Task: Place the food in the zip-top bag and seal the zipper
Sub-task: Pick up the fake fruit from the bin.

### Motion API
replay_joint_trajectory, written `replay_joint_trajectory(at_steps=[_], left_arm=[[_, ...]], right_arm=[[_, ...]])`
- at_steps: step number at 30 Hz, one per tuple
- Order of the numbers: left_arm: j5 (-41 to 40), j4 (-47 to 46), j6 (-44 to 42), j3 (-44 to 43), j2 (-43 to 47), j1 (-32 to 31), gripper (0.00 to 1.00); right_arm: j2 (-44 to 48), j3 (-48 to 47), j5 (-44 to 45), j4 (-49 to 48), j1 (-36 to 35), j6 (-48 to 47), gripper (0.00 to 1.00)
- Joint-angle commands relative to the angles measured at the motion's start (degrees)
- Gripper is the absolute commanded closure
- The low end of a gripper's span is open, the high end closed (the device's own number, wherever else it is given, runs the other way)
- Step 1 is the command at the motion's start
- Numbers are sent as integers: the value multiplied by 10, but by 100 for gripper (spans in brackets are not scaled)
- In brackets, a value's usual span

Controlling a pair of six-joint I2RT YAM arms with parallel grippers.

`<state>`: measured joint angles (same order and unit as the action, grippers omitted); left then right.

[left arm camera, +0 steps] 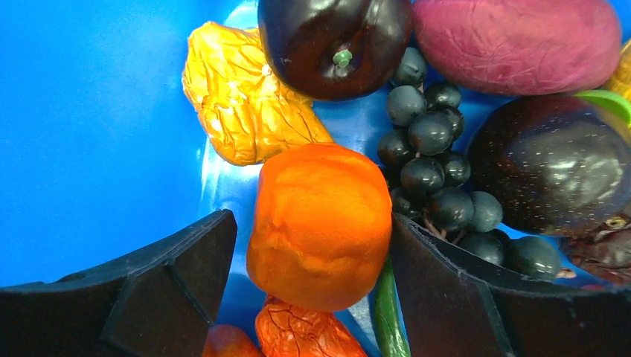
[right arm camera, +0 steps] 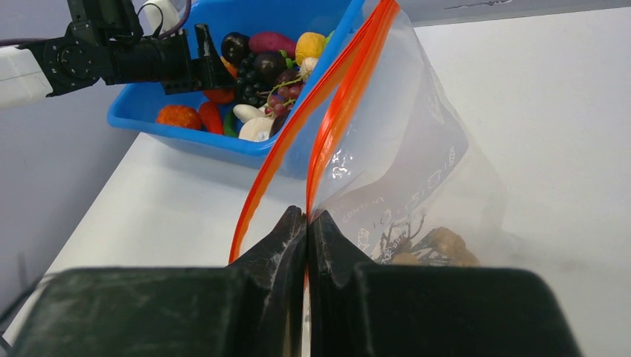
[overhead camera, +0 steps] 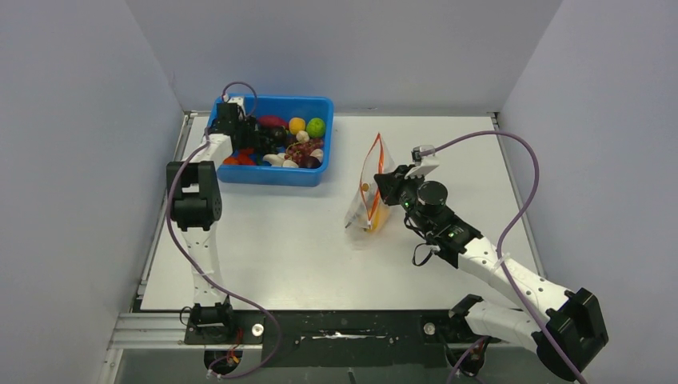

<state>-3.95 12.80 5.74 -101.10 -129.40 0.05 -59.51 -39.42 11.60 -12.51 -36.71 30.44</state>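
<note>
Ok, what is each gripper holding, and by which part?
The right gripper pinches the clear plastic zip-top bag by its red-orange zipper strip. The left gripper holds nothing, open around an orange toy fruit.

From above, the left gripper (overhead camera: 254, 134) has its fingertips lost among the food (overhead camera: 300, 144) in the blue bin (overhead camera: 272, 176) at the counter (overhead camera: 264, 240)'s far left corner, and the pieces (overhead camera: 376, 218) inside the bag (overhead camera: 374, 164) are too small to name. The left wrist view cuts off a dark plum (left arm camera: 331, 44) and a purple root (left arm camera: 521, 41) at its top edge; a green stem (left arm camera: 388, 320) runs behind one finger (left arm camera: 461, 297). The bag's bottom hides behind the right gripper (right arm camera: 306, 223), and brownish lumps (right arm camera: 439, 245) inside blur through plastic.
</note>
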Motion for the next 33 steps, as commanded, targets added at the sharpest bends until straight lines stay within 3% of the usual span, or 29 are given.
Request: replay_joint_trajectory(at_steps=[1, 4, 8, 21, 33], left_arm=[[28, -3, -20, -42, -10, 2, 29], [32, 0, -21, -51, -11, 1, 39], [32, -5, -16, -52, 2, 0, 59], [22, -1, -10, -32, 70, -28, 62], [33, -27, 12, 42, 171, -41, 63]], right_arm=[[4, -22, 17, -29, 5, -6, 100], [7, -21, 18, -29, 6, -5, 100], [8, -22, 21, -28, 7, -9, 100], [14, -15, 2, -18, 8, -6, 100], [9, -32, -37, 22, 8, -9, 100]])
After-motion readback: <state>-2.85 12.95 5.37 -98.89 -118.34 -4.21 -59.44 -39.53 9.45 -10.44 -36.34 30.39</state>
